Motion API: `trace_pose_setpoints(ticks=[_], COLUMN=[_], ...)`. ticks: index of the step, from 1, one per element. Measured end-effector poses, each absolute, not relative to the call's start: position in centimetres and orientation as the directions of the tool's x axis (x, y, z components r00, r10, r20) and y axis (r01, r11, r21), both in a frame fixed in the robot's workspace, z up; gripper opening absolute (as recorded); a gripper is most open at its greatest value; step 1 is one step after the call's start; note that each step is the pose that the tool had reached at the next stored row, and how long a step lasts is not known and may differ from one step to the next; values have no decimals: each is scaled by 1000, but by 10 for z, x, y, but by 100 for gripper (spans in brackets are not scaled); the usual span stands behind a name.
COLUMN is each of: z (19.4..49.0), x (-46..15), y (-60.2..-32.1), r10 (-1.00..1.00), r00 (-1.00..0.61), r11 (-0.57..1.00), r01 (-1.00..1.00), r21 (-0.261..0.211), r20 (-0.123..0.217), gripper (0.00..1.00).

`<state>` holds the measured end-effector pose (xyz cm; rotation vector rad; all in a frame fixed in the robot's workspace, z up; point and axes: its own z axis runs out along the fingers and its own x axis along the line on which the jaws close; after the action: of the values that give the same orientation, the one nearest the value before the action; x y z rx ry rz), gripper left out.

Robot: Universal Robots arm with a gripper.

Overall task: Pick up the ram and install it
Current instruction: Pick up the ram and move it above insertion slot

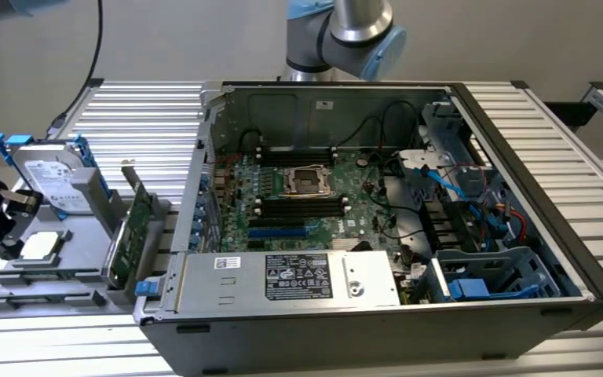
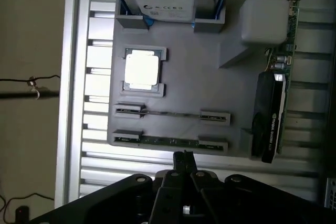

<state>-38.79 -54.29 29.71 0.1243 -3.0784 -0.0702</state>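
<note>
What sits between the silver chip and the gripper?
In the wrist view, two narrow slots of the gray holder; the one nearer the gripper holds the ram on edge.

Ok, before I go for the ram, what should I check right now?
1. Fingers empty: ok, holding nothing.
2. Fingers open for a grasp: not ok, shut.
3. Ram seated on edge in the tray: ok.
4. Fingers lined up over the ram: cannot tell, tips close beside it.
5. Memory slots on the board free: ok, they look empty.
6. Case open on top: ok.
</note>
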Motion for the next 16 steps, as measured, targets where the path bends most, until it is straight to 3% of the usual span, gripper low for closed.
trace_pose_setpoints(ticks=[16], z=[297], x=[-388], y=[-543], r10=[-353], r00=[-934], r11=[934], r01=[-350], r21=[66], r20=[48], gripper=[11])
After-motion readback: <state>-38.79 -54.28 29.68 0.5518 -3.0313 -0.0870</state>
